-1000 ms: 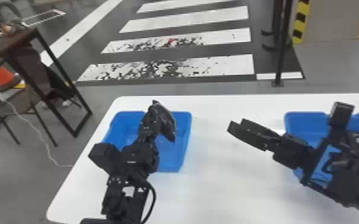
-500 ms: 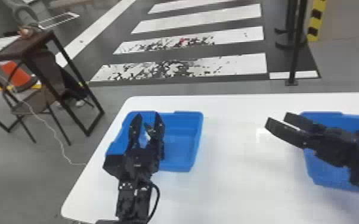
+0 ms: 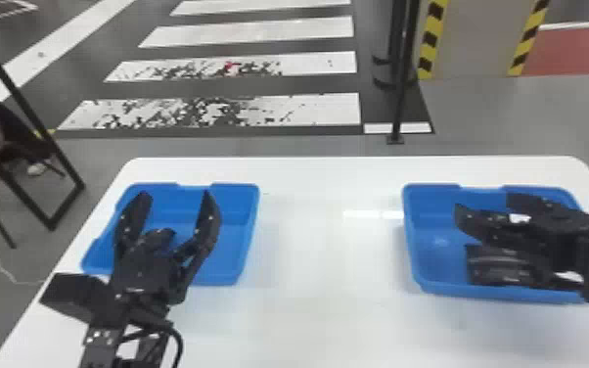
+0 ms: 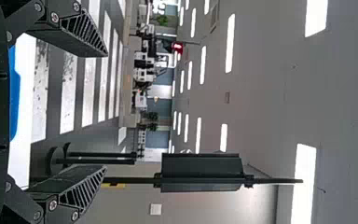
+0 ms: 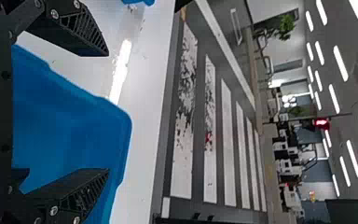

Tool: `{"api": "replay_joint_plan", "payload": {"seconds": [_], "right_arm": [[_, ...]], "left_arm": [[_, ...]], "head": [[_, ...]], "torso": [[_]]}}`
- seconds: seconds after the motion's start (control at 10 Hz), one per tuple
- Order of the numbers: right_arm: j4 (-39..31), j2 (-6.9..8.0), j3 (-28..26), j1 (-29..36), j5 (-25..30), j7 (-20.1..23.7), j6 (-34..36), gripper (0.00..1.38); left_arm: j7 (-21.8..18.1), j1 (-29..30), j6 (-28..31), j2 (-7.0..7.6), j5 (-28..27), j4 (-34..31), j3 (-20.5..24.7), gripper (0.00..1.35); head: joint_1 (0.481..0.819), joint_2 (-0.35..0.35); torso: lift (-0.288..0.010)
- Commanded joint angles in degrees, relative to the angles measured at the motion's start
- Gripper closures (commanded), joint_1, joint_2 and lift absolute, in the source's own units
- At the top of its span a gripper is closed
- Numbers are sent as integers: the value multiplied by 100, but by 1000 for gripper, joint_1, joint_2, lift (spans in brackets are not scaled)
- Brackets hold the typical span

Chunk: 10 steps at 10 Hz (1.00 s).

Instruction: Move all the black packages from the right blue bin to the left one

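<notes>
In the head view, can see left gripper (image 3: pixel 176 195) over the left blue bin (image 3: pixel 236 187) with fingers wide apart, and near its palm a dark shape (image 3: pixel 159 237), cannot tell if package or gripper part; can see also right gripper (image 3: pixel 484 204) above the right blue bin (image 3: pixel 430 188), also with wide fingers, and a black package (image 3: pixel 494 266) inside this bin. In the left wrist view, can find wide fingers with nothing held between, beyond them the striped floor (image 4: pixel 68 93). In the right wrist view, can notice the same wide opening, holding nothing, at the blue bin.
</notes>
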Motion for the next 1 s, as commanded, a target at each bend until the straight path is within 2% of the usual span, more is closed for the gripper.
{"api": "replay_joint_plan", "payload": {"seconds": [0.0, 0.2, 0.4, 0.7, 0.9], "right_arm": [[-114, 24, -160, 43, 368, -222, 693, 153], [55, 50, -263, -83, 585, -776, 1410, 156], [477, 68, -286, -308, 814, -1013, 1537, 193], [561, 94, -377, -322, 871, -1329, 2015, 213], [744, 120, -480, -336, 871, -1426, 2043, 226]], "left_arm": [[-69, 394, 180, 2, 136, -472, -147, 185], [-236, 478, 433, 55, 239, -585, -387, 185], [-315, 450, 461, 81, 285, -585, -444, 185], [-332, 450, 461, 90, 331, -585, -467, 185], [-332, 450, 461, 90, 342, -585, -467, 185]], "head": [[695, 105], [695, 13], [695, -75], [695, -120], [695, -144]], "torso": [[-140], [-140], [-140], [-140], [-140]]}}
